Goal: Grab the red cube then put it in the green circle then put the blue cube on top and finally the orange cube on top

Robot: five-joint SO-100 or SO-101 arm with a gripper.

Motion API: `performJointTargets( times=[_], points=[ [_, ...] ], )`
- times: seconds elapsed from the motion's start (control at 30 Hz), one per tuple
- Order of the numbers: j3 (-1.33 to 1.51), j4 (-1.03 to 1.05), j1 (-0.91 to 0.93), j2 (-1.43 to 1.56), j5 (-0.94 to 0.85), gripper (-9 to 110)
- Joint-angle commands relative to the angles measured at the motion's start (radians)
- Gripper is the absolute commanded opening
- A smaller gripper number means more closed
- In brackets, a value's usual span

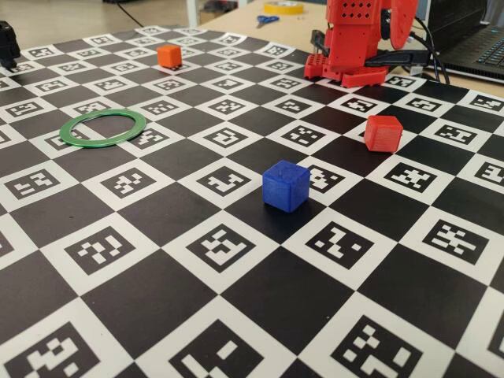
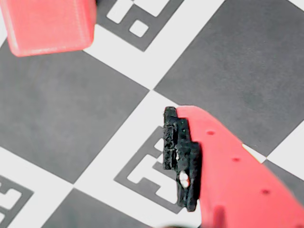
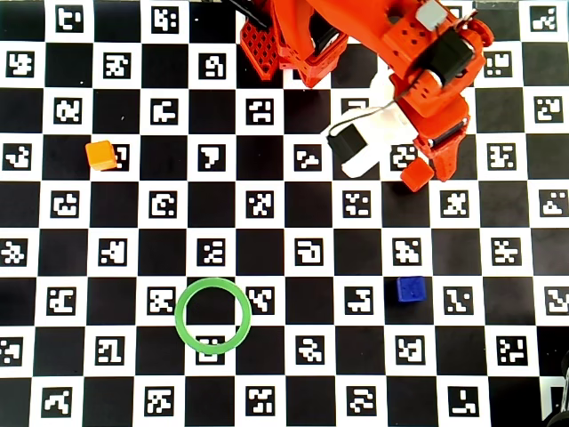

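Jaw state impossible to tell: only one finger of the gripper [image 2: 176, 156] visible in wrist view, empty. Red cube [image 2: 47, 23] up and left of it there, apart, on the marker board [image 1: 157, 213], well away from the green circle [image 3: 212, 315].

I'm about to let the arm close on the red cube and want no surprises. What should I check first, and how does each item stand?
1. Red cube reachable: ok, it lies just below the gripper in the overhead view.
2. Cube between the fingers: not ok, in the wrist view the cube sits at the top left, away from the finger pad.
3. Gripper open: cannot tell, only one finger shows.
4. Green circle empty: ok.
5. Blue cube and orange cube off the path to the circle: ok.
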Motion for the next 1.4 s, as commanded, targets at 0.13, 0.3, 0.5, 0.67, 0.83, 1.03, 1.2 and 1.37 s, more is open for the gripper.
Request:
performJointTargets(
  times=[0.13, 0.3, 0.5, 0.67, 0.83, 1.03, 1.2, 1.37],
  points=[
    [-0.095, -0.127, -0.009, -0.095, 0.031, 42],
    [-0.049, -0.209, -0.002, -0.138, 0.029, 42],
    [0.018, -0.290, -0.002, -0.184, 0.021, 41],
    [0.077, -0.344, -0.006, -0.199, 0.012, 41],
    [0.103, -0.359, -0.005, -0.206, 0.003, 41],
    [0.132, -0.387, -0.002, -0.210, -0.015, 41],
    [0.163, -0.419, 0.002, -0.216, -0.025, 41],
    [0.186, -0.445, 0.003, -0.225, -0.034, 41]
  ],
)
